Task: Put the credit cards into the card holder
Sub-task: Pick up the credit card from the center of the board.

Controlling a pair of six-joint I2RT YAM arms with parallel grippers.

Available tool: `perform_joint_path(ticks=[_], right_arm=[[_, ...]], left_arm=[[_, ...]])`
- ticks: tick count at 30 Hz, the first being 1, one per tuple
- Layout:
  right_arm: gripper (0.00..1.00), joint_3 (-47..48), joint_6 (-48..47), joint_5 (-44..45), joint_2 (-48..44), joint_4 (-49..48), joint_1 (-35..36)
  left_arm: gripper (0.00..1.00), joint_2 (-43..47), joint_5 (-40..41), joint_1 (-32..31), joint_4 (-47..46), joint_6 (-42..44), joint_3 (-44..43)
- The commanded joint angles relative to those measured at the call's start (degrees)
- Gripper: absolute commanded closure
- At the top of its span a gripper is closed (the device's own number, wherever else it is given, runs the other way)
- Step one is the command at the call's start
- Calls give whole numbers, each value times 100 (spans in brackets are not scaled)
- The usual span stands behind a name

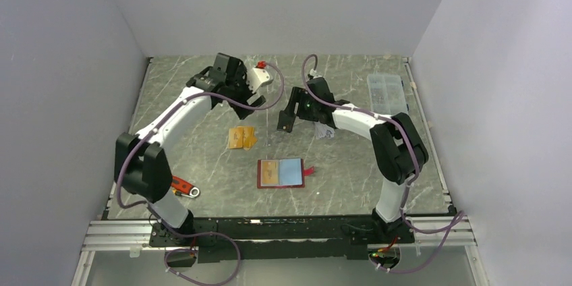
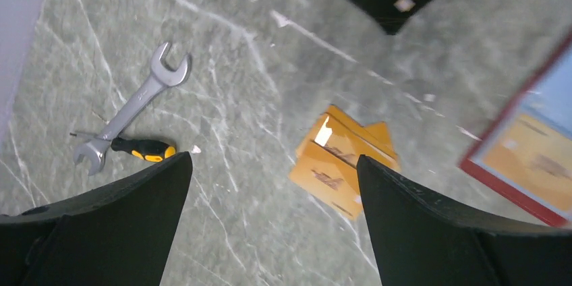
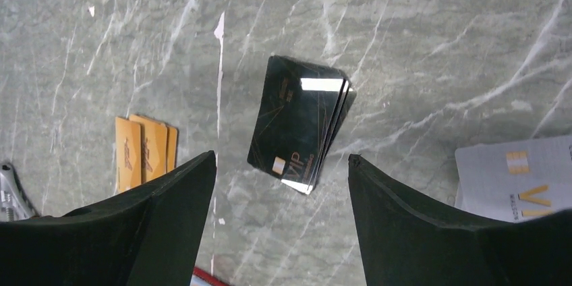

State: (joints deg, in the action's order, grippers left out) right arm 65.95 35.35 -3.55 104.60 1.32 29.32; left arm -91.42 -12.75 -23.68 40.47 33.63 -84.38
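The grey-green marble-look table [image 1: 351,185] lies under both my arms. At its far right edge stands a clear plastic compartment box [image 1: 386,90].

The dark-red folding card holder [image 1: 280,173] lies open and flat near the middle of the table, closer to my bases than anything else of the task. An orange card shows in its left clear sleeve and the right one looks blue. Its red snap tab sticks out on the right side.

A silver open-ended wrench [image 2: 131,107] lies at the far left. A screwdriver with a black-and-yellow handle [image 2: 143,148] is touching it at its lower end.

My left gripper [image 2: 273,164] hangs above the table with its jaws spread fully and nothing between them. Below it lies a small fanned stack of orange credit cards [image 2: 344,161], just beyond the card holder. I cannot read their dark print.

My right gripper [image 3: 281,158] is also released, jaws wide apart and gripping nothing. Under it a small fanned stack of glossy black credit cards [image 3: 300,124] lies flat on the table. The top one has a gold chip and the gold letters "VIP".

To the right of the black stack lies a silver-grey credit card [image 3: 519,178]. It shows a gold chip and the gold letters "VI" before the view cuts it off.
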Motion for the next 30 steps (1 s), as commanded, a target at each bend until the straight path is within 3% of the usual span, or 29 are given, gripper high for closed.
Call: perform_joint_path(ticks=[1, 2, 6, 10, 15, 19, 22, 24, 30], right_arm=[[27, 414, -69, -28, 307, -167, -73], [27, 469, -45, -39, 386, -166, -82], [28, 600, -5, -36, 633, -231, -101], [28, 607, 25, -67, 795, -306, -168], [31, 581, 98, -132, 935, -403, -243], [35, 516, 253, -232, 1023, -576, -260], [41, 475, 435, -314, 1098, -671, -305], [44, 432, 553, -440, 1138, -780, -341], [48, 222, 692, -571, 1180, -1007, -376]], left_arm=[[1, -158, 969, -51, -1621, -95, 524], [1, -401, 1216, -125, -1525, -36, 362], [1, -2100, 1244, -129, 402, -237, -1500], [0, -2104, 1185, -202, -308, -493, -1210], [1, -2880, -754, 212, 833, -1475, -2609], [2, -2750, -1408, 175, -5, -2288, -1988], [18, -2607, -1377, 87, -725, -2756, -1394], [36, -2679, -1288, 8, -993, -2900, -1207], [47, -3067, -895, -313, -1010, -2874, -1340]])
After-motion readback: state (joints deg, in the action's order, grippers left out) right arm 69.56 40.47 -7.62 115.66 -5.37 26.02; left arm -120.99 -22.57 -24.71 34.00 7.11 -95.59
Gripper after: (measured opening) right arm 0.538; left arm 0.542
